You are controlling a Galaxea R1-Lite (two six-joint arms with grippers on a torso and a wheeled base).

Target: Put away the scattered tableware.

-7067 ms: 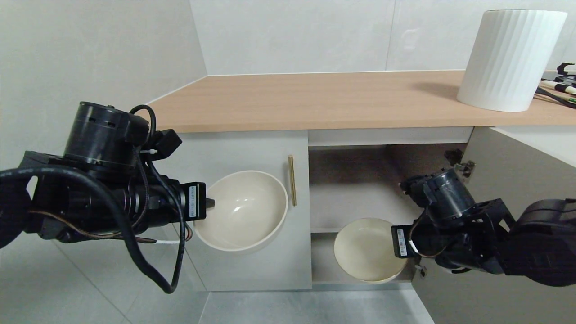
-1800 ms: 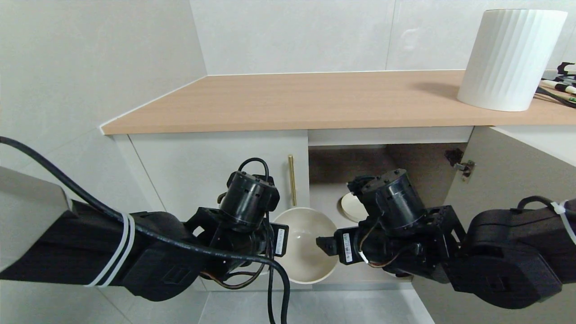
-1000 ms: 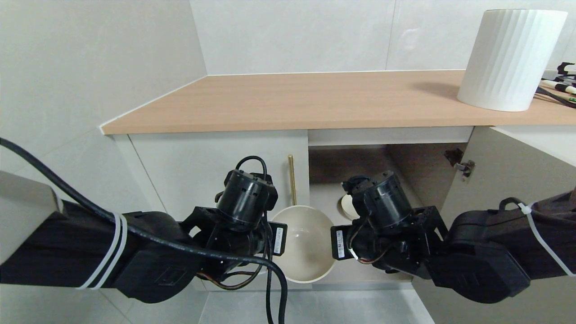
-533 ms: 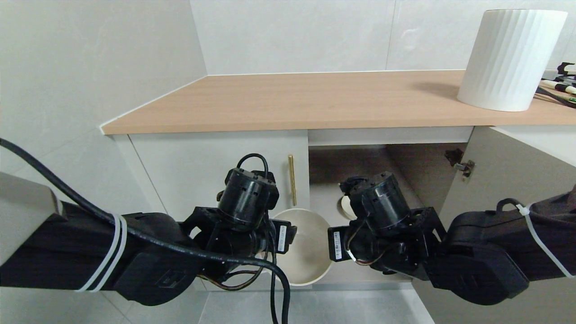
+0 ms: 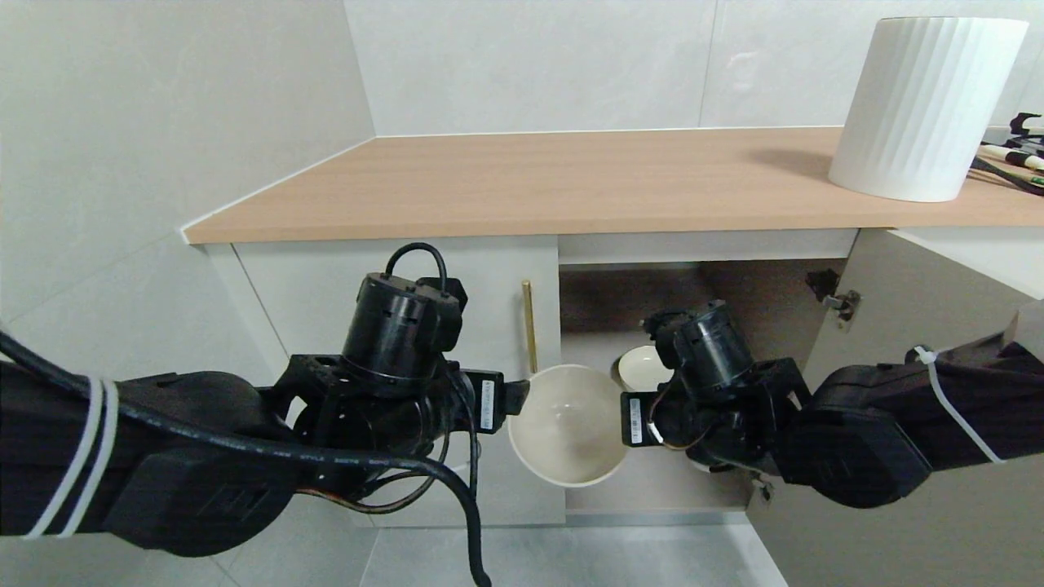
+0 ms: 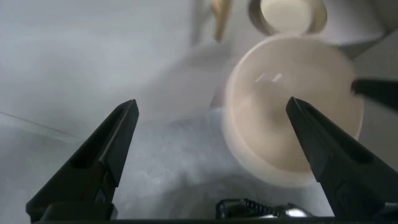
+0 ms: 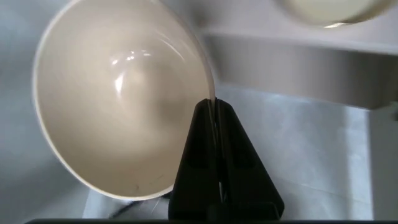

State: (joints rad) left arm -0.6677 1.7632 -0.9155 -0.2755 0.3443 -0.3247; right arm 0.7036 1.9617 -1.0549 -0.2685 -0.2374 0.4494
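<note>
Pinching one rim of the cream, glossy round bowl [image 5: 568, 424], the right gripper [image 7: 214, 109] holds it aloft before the open grey cabinet [image 5: 734, 285]. The left gripper [image 6: 211, 106] is spread wide just beside it. The bowl is probably rigid, slick and breakable, so a firm rim hold suits it.

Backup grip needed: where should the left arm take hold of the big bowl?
Pinch the bowl by the rim on its left side, opposite where the right gripper clamps it, coming in sideways from the left. The wall is thin and the mouth faces up, so one finger goes inside, one outside. The left gripper is open beside that edge.
</note>
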